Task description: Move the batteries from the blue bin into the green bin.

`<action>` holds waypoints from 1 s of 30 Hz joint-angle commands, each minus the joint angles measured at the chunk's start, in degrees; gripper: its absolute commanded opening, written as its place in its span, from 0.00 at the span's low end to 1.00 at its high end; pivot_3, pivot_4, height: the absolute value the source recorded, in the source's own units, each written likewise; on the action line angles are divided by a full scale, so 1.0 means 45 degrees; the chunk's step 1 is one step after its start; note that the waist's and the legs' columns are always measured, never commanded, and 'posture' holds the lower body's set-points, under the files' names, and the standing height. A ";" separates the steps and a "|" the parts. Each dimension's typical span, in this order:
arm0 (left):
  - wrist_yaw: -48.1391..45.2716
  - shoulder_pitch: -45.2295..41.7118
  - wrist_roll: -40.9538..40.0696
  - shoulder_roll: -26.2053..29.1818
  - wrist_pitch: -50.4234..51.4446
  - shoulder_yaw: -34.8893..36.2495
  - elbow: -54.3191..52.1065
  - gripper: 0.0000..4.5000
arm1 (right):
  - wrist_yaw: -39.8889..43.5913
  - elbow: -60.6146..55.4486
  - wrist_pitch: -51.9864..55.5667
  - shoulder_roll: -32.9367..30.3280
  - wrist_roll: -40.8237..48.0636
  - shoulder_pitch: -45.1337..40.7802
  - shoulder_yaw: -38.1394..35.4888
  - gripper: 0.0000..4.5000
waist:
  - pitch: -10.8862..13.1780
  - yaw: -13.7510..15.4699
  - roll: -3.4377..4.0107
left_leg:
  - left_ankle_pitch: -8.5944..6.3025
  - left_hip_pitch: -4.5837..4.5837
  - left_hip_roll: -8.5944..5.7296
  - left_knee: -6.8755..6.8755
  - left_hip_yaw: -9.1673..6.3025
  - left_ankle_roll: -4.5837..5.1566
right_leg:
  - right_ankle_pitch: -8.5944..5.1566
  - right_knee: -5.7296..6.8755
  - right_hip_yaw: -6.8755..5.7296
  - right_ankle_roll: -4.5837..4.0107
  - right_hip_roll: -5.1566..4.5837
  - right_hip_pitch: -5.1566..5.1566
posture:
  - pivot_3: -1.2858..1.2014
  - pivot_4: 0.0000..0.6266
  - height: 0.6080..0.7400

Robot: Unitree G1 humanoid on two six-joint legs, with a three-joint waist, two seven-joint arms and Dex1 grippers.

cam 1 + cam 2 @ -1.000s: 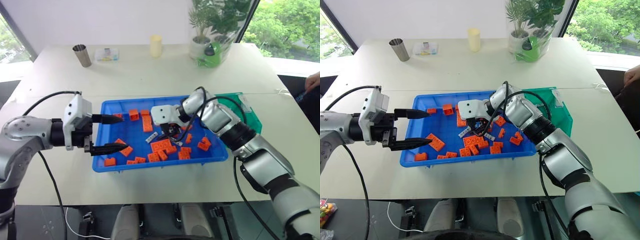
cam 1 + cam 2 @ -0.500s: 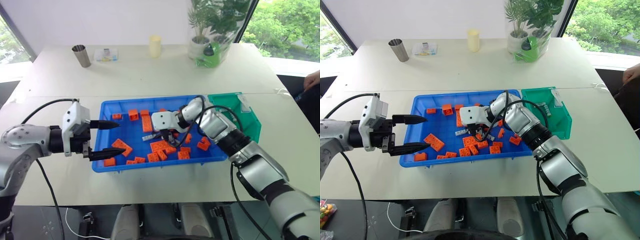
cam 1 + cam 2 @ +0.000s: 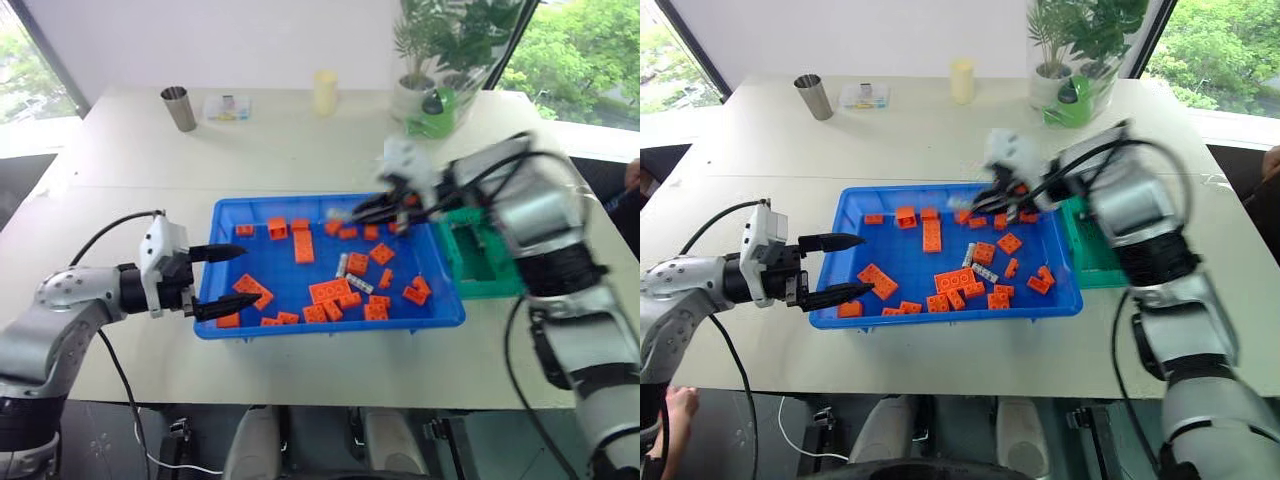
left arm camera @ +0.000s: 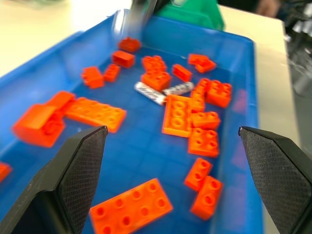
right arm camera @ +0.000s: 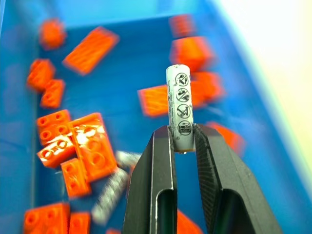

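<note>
The blue bin (image 3: 330, 326) lies mid-table with orange bricks (image 3: 328, 292) scattered in it. Two batteries (image 3: 341, 265) (image 3: 360, 284) lie side by side near its middle, also visible as batteries (image 4: 151, 92) in the left wrist view. My right gripper (image 5: 183, 134) is shut on a third battery (image 5: 179, 105), which juts out past the fingertips. That right gripper (image 3: 345, 215) hangs blurred above the bin's far side. The green bin (image 3: 470, 285) sits against the blue bin's right end, partly behind my right arm. My left gripper (image 3: 238, 279) is open over the bin's left end, holding nothing.
At the table's far side stand a metal cup (image 3: 179, 108), a small clear box (image 3: 228, 107), a pale yellow cup (image 3: 324, 92) and a potted plant with a green watering can (image 3: 435, 110). A person's hand (image 3: 632, 175) shows at the right edge.
My right gripper has shut on a battery down among the bricks, then lifted it up and to the right. The left gripper sank slightly. The camera view has shifted.
</note>
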 commanded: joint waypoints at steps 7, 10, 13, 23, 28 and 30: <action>-0.1051 -0.0630 0.0528 0.0160 -0.1069 -0.0238 0.1108 1.00 | -0.2047 -0.1100 0.0926 -0.3213 0.0669 0.4075 -0.4081 0.01 | 0.0000 -0.0074 -0.0001 | -0.0003 -0.0009 -0.0001 -0.0008 0.0011 0.0005 | -0.0003 -0.0031 0.0001 -0.0004 -0.0007 0.0000 | 0.52 0.24 0.97; -0.1186 -0.0897 0.0600 0.0175 -0.1122 -0.0270 0.1403 1.00 | -0.2926 -0.1341 0.0831 -0.3118 0.0639 0.5269 -0.4423 0.01 | 0.0002 -0.0147 0.0005 | -0.0003 -0.0001 -0.0003 -0.0008 0.0027 0.0007 | -0.0001 -0.0031 0.0013 -0.0001 0.0018 -0.0002 | 0.52 0.24 0.97; -0.1235 -0.1188 0.0674 0.0143 -0.1116 -0.0329 0.1617 1.00 | -0.3933 -0.1149 0.0208 -0.2891 0.0298 0.5671 -0.4167 0.32 | 0.0002 -0.0144 0.0007 | -0.0002 0.0011 -0.0003 -0.0004 0.0035 0.0008 | -0.0001 -0.0011 0.0027 0.0001 0.0030 -0.0006 | 0.52 0.24 0.97; -0.1090 -0.1029 0.0494 0.0195 -0.0781 -0.0140 0.0977 1.00 | -0.2957 -0.2122 0.0381 -0.2095 0.1374 0.2436 -0.1516 0.66 | 0.0005 -0.0190 0.0011 | -0.0002 0.0006 0.0002 0.0000 0.0038 0.0008 | 0.0000 -0.0007 0.0035 0.0004 0.0041 -0.0016 | 0.52 0.24 0.97; -0.0773 -0.0779 0.0372 0.0143 -0.0598 -0.0062 0.0452 1.00 | -0.2994 -0.3424 0.0524 -0.0605 0.1347 0.2140 0.0687 0.66 | 0.0001 -0.0049 0.0002 | -0.0002 0.0000 0.0016 -0.0012 -0.0003 0.0008 | 0.0000 0.0014 0.0008 0.0005 0.0055 -0.0013 | 0.52 0.24 0.97; -0.0706 -0.0733 0.0332 0.0155 -0.0539 -0.0042 0.0305 1.00 | -0.3060 -0.3440 0.0235 -0.0182 0.1020 0.2164 0.1584 0.66 | 0.0003 -0.0001 -0.0001 | -0.0002 -0.0013 0.0011 -0.0003 -0.0006 0.0008 | -0.0001 0.0013 0.0005 0.0002 0.0034 -0.0013 | 0.52 0.24 0.97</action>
